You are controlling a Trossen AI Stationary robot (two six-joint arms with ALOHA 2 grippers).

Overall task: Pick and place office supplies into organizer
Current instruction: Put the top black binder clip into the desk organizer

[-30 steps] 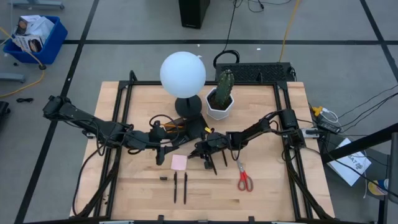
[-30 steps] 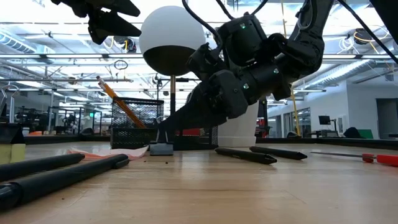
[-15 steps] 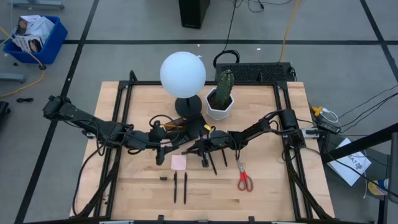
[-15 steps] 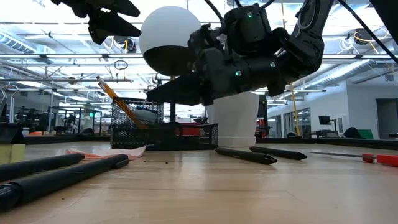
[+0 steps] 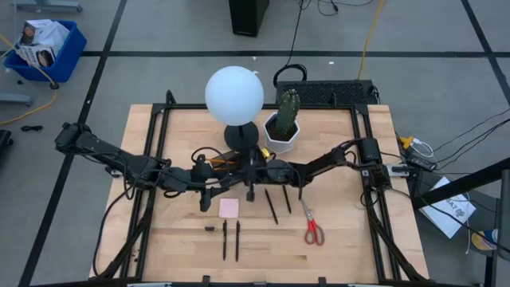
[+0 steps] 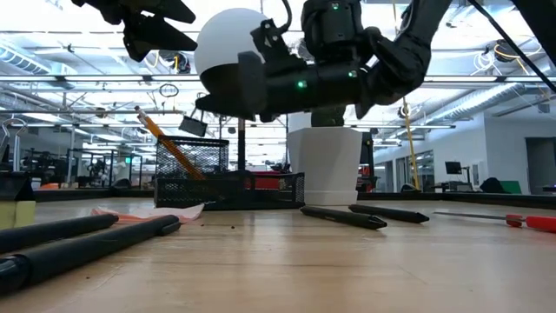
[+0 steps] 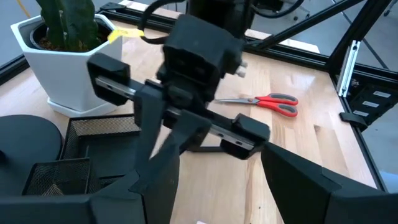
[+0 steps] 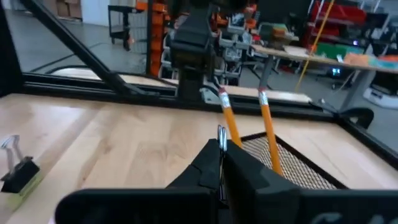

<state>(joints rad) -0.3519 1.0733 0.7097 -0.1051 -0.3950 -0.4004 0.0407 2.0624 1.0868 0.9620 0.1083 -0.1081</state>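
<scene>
— What's in the mesh organizer point(image 6: 193, 178)?
— Two orange pencils point(image 8: 249, 124) leaning inside. The right gripper point(image 6: 193, 125) hovers above it, fingers clamped on a small clip point(image 6: 192, 125). The left gripper point(image 5: 209, 195) waits nearby, fingers apart.

A white globe lamp point(image 5: 234, 95) on a black round base point(image 5: 241, 136) stood beside a cactus point(image 5: 288, 110) in a white hexagonal pot point(image 5: 281, 139) on the wooden table point(image 5: 343, 231).
</scene>
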